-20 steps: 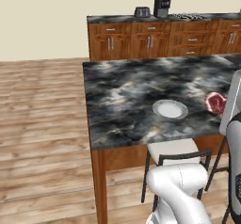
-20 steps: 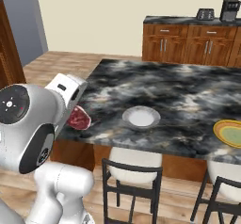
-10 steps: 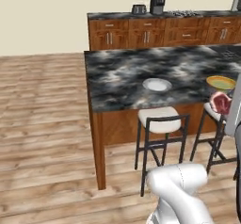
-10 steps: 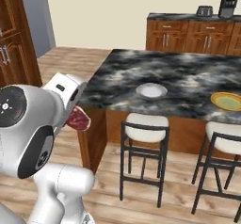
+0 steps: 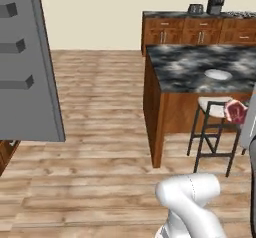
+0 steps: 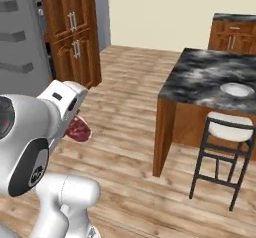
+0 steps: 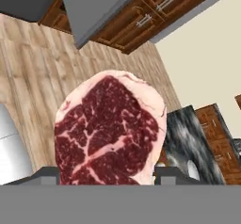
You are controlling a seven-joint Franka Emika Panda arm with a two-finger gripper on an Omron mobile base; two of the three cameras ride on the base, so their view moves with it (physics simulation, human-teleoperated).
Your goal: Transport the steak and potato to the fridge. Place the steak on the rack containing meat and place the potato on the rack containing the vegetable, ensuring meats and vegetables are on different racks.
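The steak (image 7: 110,129), a red slab with pale marbling and a fat rim, sits between the fingers of my gripper (image 7: 107,175), which is shut on it. It hangs in the air above the wooden floor, seen as the steak (image 5: 235,112) at the right edge of the left base view and as the steak (image 6: 79,130) under my white hand in the right base view. The fridge's open grey door (image 5: 30,77) with its bins stands at the far left; the fridge door (image 6: 20,37) also shows at the left. The potato and the fridge's racks are out of view.
A dark marble island (image 5: 200,64) carries a white plate (image 5: 218,74), with a stool (image 5: 215,109) against it. Tall brown wood cabinets (image 6: 70,32) stand beside the fridge. Bare wooden floor (image 5: 100,132) lies between island and fridge.
The whole picture has shifted: the base has backed off from the island and swung left, bringing the fridge door into view. The steak stays in the gripper.
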